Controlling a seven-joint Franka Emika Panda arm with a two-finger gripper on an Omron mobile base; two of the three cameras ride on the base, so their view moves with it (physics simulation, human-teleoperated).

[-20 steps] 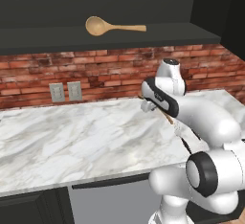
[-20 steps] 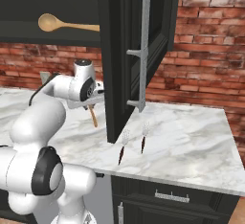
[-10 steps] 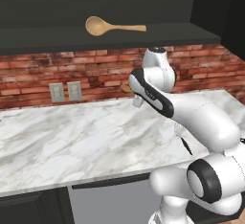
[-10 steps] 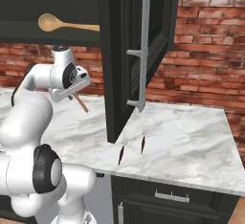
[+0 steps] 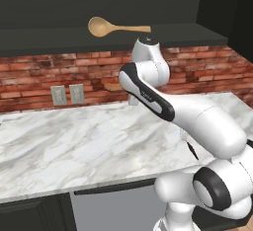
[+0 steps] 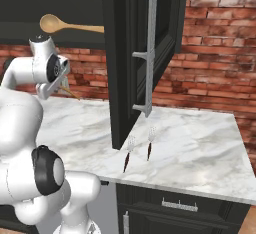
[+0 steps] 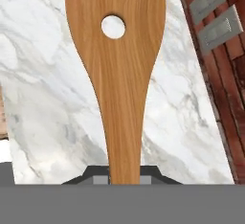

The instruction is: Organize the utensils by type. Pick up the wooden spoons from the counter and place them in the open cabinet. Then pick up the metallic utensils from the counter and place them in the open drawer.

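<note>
- In the left base view two grey wall outlets point(image 5: 68, 95) sit on the red brick wall point(image 5: 29, 79), at about 9 o'clock from the arm's raised hand.
- The marble desk point(image 5: 74, 146) runs under them, white with grey veins.
- Above, at about 11 o'clock from the hand, the larger light-tan wooden spoon point(image 5: 116, 27) lies flat on the dark shelf of the open cabinet point(image 5: 163, 35), bowl to the left, handle to the right.
- The claw point(image 5: 129, 93) is raised above the desk in front of the brick wall, below that shelf; a bit of orange-brown wood shows beside it.
- In the hand view the smaller orange-brown wooden spoon point(image 7: 116, 70) stands straight up from between the claw's point(image 7: 124, 179) tips, which are closed on its handle; its broad blade has a round hole near 12 o'clock, with the marble behind it and the outlets point(image 7: 217, 15) at 2 o'clock.
- In the right base view the same spoon point(image 6: 66, 90) pokes down and to the right from the claw point(image 6: 59, 78), clear of the desk point(image 6: 200, 148).
- Right of the arm the black cabinet door point(image 6: 131, 58) hangs open with its long steel handle point(image 6: 149, 45).
- Below the door's lower edge, at about 4 o'clock from the claw, two forks point(image 6: 138, 150) lie side by side on the desk near its front edge, silver heads toward the wall, dark handles toward the camera, close together but apart.
- Under the desk edge at 5 o'clock is a black lower cabinet front point(image 6: 180, 210) with a small handle.
</note>
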